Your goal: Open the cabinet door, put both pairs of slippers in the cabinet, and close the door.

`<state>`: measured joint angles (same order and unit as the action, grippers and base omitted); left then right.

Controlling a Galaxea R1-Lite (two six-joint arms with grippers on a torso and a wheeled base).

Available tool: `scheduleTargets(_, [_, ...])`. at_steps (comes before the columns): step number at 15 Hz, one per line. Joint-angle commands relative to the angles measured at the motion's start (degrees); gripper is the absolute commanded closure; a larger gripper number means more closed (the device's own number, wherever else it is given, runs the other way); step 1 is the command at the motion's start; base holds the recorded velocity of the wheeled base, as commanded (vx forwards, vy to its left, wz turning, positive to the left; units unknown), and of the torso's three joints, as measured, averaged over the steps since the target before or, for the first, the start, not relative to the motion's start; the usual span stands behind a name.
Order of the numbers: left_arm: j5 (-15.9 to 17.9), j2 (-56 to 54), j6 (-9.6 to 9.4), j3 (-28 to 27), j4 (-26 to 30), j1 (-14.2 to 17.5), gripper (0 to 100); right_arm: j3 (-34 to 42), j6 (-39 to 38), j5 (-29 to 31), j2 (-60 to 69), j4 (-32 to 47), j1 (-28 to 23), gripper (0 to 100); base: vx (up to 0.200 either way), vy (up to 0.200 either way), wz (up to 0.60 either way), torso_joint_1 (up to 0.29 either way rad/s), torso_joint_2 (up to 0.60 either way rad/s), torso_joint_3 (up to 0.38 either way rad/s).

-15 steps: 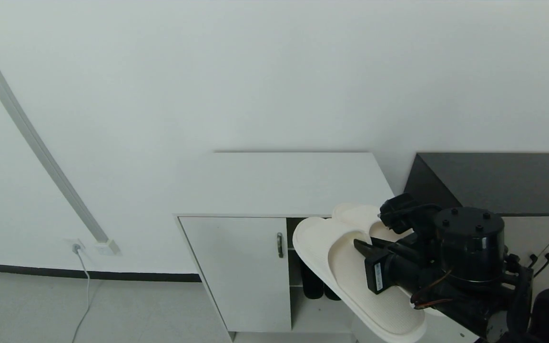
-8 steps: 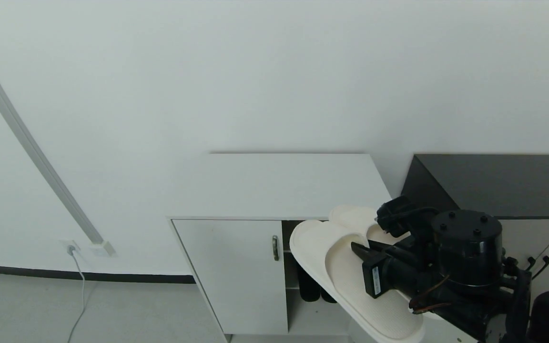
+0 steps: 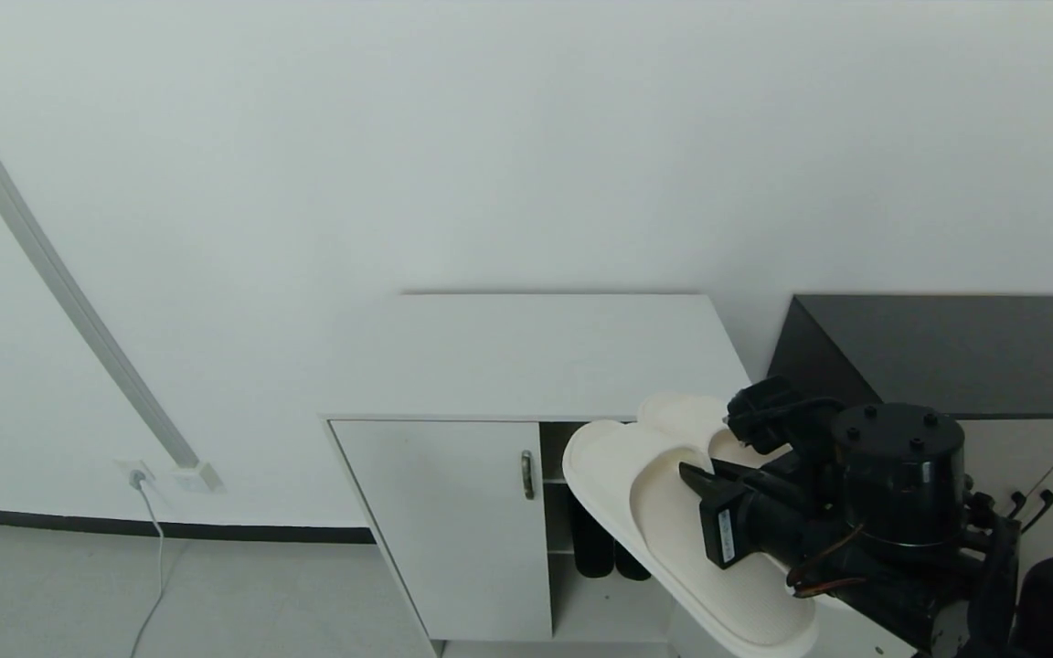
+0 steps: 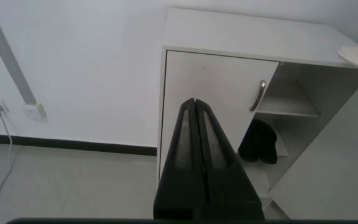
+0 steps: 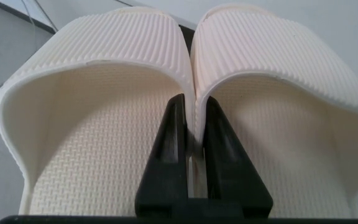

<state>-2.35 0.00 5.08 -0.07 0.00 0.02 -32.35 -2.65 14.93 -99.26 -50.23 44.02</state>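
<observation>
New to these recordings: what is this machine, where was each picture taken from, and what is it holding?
This is a wheeled robot with two arms, each ending in a pincer called a gripper. The wide picture comes from a camera on its head, facing a white cabinet against a wall; the left door is closed, the right half stands open. The other two come from wrist cameras looking along each gripper. The right gripper pinches the touching inner edges of a pair of cream slippers, held up near the open side. The left gripper is shut and empty. A black pair of slippers sits inside, below a shelf.
</observation>
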Motion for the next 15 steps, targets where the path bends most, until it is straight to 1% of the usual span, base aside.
scheduleTargets(1, [-0.02, 0.00, 0.01, -0.01, 0.00, 0.06, 100, 0.19, 0.01, -0.08, -0.32, -0.05, 0.01, 100, 0.000, 0.000, 0.00, 0.000, 0.00, 0.000])
scheduleTargets(2, [-0.02, 0.00, 0.01, -0.01, 0.00, 0.06, 100, 0.27, 0.01, 0.01, -0.50, -0.14, 0.01, 100, 0.000, 0.000, 0.00, -0.061, 0.10, 0.080])
scheduleTargets(6, [-0.02, 0.00, 0.01, -0.01, 0.00, -0.02, 100, 0.71, 0.01, -0.08, -0.68, -1.19, 0.01, 100, 0.000, 0.000, 0.00, -0.144, 0.33, 0.168])
scheduleTargets(12, [-0.02, 0.00, 0.01, -0.01, 0.00, 0.06, 100, 0.71, 0.10, -0.08, -0.68, -1.19, 0.10, 100, 0.000, 0.000, 0.00, -0.163, 0.38, 0.211])
scheduleTargets(15, [-0.02, 0.09, 0.01, -0.01, 0.00, -0.02, 100, 0.71, 0.10, -0.08, -0.68, -1.19, 0.10, 100, 0.000, 0.000, 0.00, -0.207, 0.47, 0.264])
